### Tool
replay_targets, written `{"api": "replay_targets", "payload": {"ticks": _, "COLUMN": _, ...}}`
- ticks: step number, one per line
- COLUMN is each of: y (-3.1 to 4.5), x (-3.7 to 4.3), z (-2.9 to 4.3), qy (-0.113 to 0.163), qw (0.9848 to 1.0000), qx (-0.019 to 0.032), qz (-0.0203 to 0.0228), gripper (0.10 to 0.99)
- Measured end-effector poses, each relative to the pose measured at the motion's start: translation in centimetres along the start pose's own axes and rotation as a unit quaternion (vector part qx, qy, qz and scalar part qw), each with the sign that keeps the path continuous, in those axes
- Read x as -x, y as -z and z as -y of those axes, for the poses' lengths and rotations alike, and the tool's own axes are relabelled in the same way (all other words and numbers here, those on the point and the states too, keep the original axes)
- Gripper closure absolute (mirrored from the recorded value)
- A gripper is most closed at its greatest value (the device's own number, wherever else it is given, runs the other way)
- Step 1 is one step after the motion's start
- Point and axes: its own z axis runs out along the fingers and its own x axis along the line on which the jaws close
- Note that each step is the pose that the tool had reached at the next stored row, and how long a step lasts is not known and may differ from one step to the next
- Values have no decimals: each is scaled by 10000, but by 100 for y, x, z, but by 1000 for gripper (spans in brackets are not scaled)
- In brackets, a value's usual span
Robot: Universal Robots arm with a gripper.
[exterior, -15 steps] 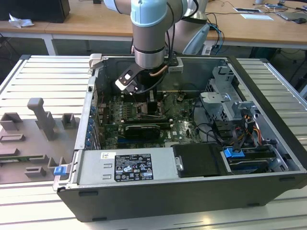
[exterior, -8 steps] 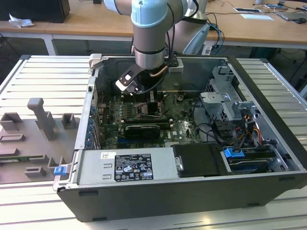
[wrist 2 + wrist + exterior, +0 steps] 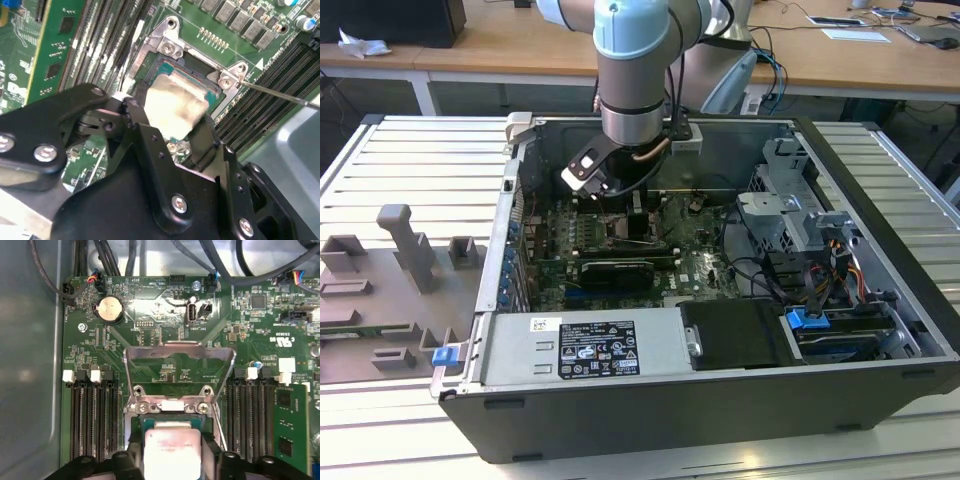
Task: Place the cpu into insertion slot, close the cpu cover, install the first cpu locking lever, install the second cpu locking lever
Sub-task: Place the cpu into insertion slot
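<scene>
Slatted grey metal forms the worktop (image 3: pixel 410 160), and an open computer case (image 3: pixel 650 410) lies on it with its motherboard facing up; the arm (image 3: pixel 632 80) comes down into the case from above, over the middle of the board; well apart from it, towards the exterior view's left, grey fixture blocks (image 3: pixel 400 250) stand on the worktop. In the second wrist view the pincer (image 3: pixel 172 127) is clenched on the cpu (image 3: pixel 172 100); its black fingers (image 3: pixel 137 120) press against opposite edges of the chip, whose pale silvery face is turned up and shows between them. Directly under the pincer is the insertion slot (image 3: pixel 192 60), its metal rim and dark inner edge showing past the chip on the far side; the cpu lies over the slot, slightly tilted as it looks from there, and whether it is already seated in the slot I cannot tell. Just beyond the pincer the cpu cover (image 3: pixel 180 348) stands raised on its hinge at the slot's far edge, with the green board visible through its square window. Long black memory slots (image 3: pixel 92 430) run on both sides of the pincer; farther off, past the raised cover, a round coin cell (image 3: pixel 110 309) sits on the board; a thin metal rod (image 3: pixel 280 95) runs away from one corner of the slot's rim.
</scene>
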Motion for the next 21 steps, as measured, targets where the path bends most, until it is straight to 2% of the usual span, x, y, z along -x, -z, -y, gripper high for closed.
{"api": "replay_targets", "payload": {"ticks": 4, "y": 15, "x": 3, "z": 1, "qy": 0, "qw": 10000, "qx": -5, "qz": 7, "gripper": 475}}
{"api": "replay_targets", "payload": {"ticks": 12, "y": 122, "x": 3, "z": -10, "qy": 1, "qw": 10000, "qx": -13, "qz": 7, "gripper": 490}}
{"api": "replay_targets", "payload": {"ticks": 16, "y": 152, "x": 3, "z": -43, "qy": 0, "qw": 9999, "qx": -110, "qz": 9, "gripper": 737}}
{"api": "replay_targets", "payload": {"ticks": 17, "y": 157, "x": 3, "z": -44, "qy": 0, "qw": 9999, "qx": -117, "qz": 9, "gripper": 800}}
{"api": "replay_targets", "payload": {"ticks": 18, "y": 164, "x": 2, "z": -45, "qy": -1, "qw": 9999, "qx": -124, "qz": 8, "gripper": 922}}
{"api": "replay_targets", "payload": {"ticks": 20, "y": 180, "x": 2, "z": -47, "qy": -1, "qw": 9999, "qx": -130, "qz": 8, "gripper": 922}}
{"api": "replay_targets", "payload": {"ticks": 21, "y": 189, "x": 2, "z": -48, "qy": -1, "qw": 9999, "qx": -132, "qz": 8, "gripper": 980}}
